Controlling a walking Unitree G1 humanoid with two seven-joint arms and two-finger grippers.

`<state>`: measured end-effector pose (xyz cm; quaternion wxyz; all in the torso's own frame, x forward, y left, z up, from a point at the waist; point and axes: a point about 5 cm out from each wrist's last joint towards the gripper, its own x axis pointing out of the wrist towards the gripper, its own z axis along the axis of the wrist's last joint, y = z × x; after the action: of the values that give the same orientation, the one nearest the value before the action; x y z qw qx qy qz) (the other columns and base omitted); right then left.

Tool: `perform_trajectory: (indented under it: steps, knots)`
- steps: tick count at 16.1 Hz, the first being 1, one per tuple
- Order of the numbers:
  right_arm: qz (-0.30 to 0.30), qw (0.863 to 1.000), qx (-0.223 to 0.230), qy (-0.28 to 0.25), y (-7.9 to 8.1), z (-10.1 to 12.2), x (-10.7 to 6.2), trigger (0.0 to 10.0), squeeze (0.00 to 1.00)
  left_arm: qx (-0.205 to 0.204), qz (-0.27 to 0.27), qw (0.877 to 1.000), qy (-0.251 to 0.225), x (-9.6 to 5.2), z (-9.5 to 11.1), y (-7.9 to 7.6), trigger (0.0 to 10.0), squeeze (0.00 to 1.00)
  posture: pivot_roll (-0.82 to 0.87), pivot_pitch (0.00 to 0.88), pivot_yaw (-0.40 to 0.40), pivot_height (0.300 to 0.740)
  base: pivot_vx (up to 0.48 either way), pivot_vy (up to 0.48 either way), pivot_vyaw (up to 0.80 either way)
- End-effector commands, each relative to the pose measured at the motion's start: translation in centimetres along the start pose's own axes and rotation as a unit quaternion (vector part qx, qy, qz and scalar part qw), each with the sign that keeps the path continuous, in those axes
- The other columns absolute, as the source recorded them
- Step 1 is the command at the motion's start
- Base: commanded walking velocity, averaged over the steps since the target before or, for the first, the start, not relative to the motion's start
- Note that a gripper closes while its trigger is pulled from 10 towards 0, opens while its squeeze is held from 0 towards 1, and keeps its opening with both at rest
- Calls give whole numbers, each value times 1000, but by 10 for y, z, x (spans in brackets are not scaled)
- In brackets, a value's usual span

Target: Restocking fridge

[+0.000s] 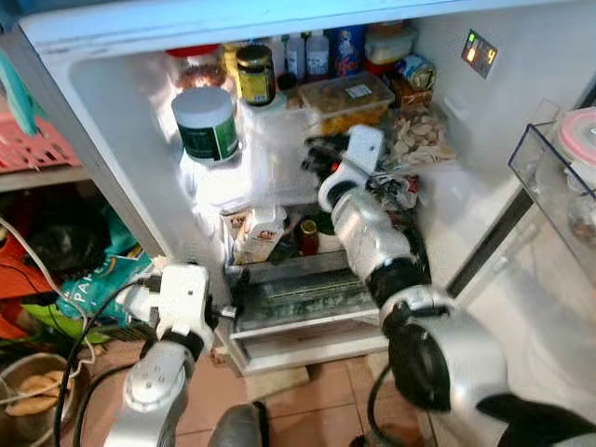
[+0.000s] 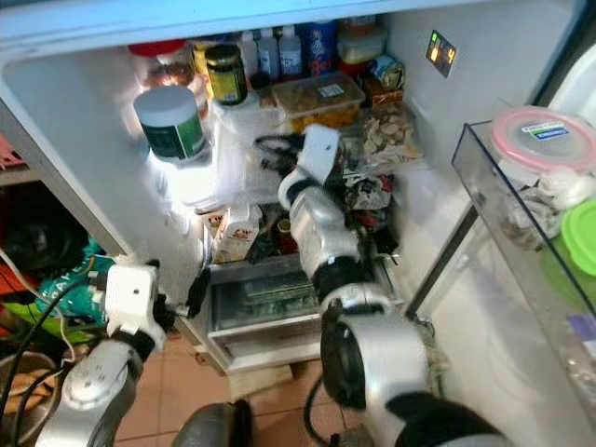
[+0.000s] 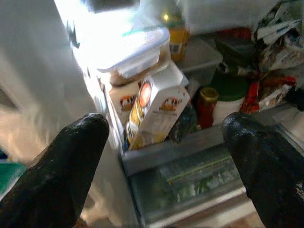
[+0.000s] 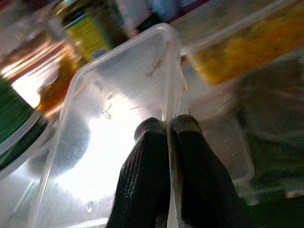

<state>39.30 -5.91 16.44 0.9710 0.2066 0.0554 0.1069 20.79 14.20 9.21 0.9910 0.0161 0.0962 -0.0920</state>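
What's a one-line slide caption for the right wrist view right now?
Right gripper pinching the rim of a clear plastic container inside the open fridge, jars and food boxes behind.

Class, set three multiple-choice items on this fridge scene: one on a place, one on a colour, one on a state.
1. Where does the milk carton stand?
A. in the fridge, above the crisper drawer
B. in the door bin
C. on the floor

2. What colour is the lid of the round tub in the door bin?
A. black
B. pink
C. yellow

3. How does the right gripper stand?
A. wide open in the air
B. shut on the rim of a clear plastic container
C. hanging by the floor

Answers: 1 A, the left wrist view shows the carton just above the drawer front. 2 B, the tub lid is pink. 3 B, the right wrist view shows both fingers pinching the container's edge.
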Motion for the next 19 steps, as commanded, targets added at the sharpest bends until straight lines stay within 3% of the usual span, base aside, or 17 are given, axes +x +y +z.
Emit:
perform_trajectory:
  steps: [1, 4, 8, 11, 13, 16, 19]
  knots:
    - [-16, 1000, 11, -5, -2, 5, 2, 10000, 0, 1, 2, 1000, -3, -2, 3, -1, 10000, 0, 236, 111, 34, 740, 0, 0, 0]
    - [-68, 995, 68, -20, -8, 21, 7, 10000, 0, 2, 5, 1000, 2, -3, 4, -1, 10000, 0, 236, 124, 36, 740, 0, 0, 0]
    - [-94, 988, 125, -11, -1, 14, 7, 10000, 0, 4, 8, 1000, 5, -3, 4, -1, 10000, 0, 245, 132, 34, 740, 0, 0, 0]
    - [-90, 978, 189, -19, 16, 12, 8, 10000, 0, 4, 13, 1000, 9, -6, 4, -2, 10000, 0, 251, 139, 30, 740, 0, 0, 0]
    - [-76, 976, 200, -44, 25, 20, 9, 10000, 0, -1, 17, 1000, 11, -8, 4, -3, 10000, 0, 255, 145, 27, 740, 0, 0, 0]
    - [-112, 969, 208, -72, 26, 34, 11, 10000, 0, -1, 22, 1000, 9, -9, 7, -4, 10000, 0, 277, 153, 22, 740, 0, 0, 0]
    - [-92, 961, 253, -61, 44, 27, 11, 10000, 0, 0, 26, 1000, 10, -11, 8, -4, 10000, 0, 289, 160, 14, 740, 0, 0, 0]
